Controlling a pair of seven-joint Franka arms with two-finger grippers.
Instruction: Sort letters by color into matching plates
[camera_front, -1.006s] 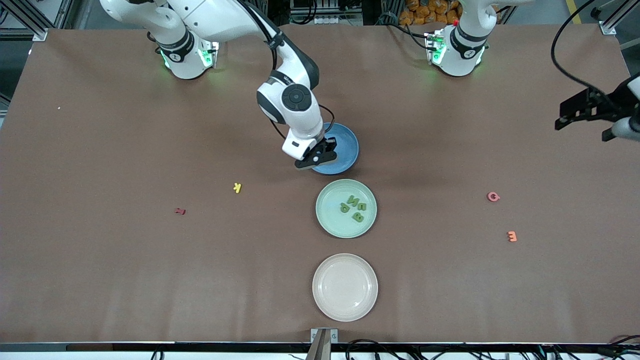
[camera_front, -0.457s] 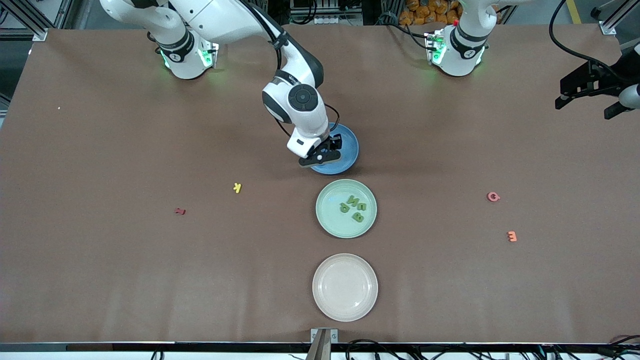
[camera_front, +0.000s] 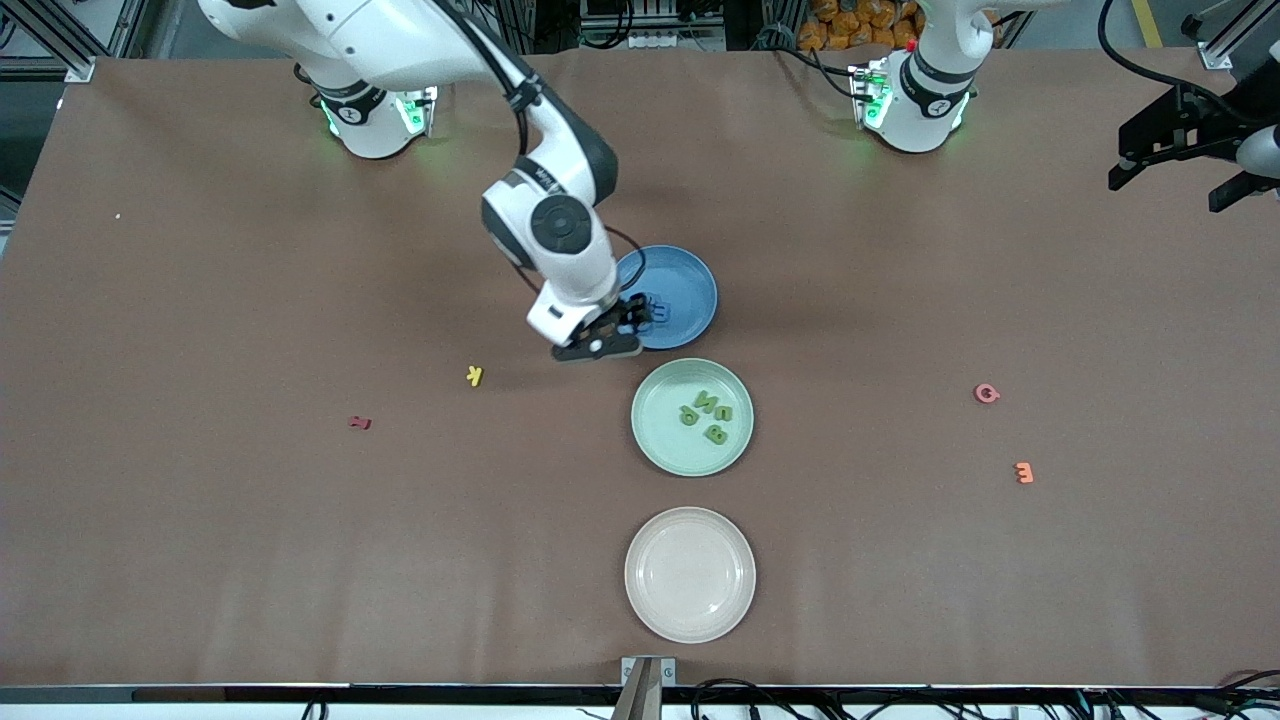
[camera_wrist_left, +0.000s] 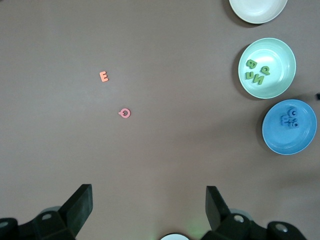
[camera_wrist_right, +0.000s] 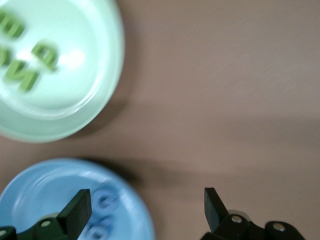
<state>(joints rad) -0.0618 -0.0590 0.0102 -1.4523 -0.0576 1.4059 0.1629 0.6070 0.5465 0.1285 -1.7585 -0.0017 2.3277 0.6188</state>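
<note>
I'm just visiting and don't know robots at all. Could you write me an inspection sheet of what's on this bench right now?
Surface: brown table, bare between the items.
Job's things: blue plate with blue letters; mint green plate with four green letters; beige plate holds no letters.
Loose letters: yellow and dark red toward the right arm's end; pink and orange toward the left arm's end.
Clutter: a small white speck on the table.
Hands: right hand open at the blue plate's edge; left hand open, waiting at its end of the table.
Cables: black leads on both arms.
Surroundings: metal framing and racks past the arm bases.
</note>
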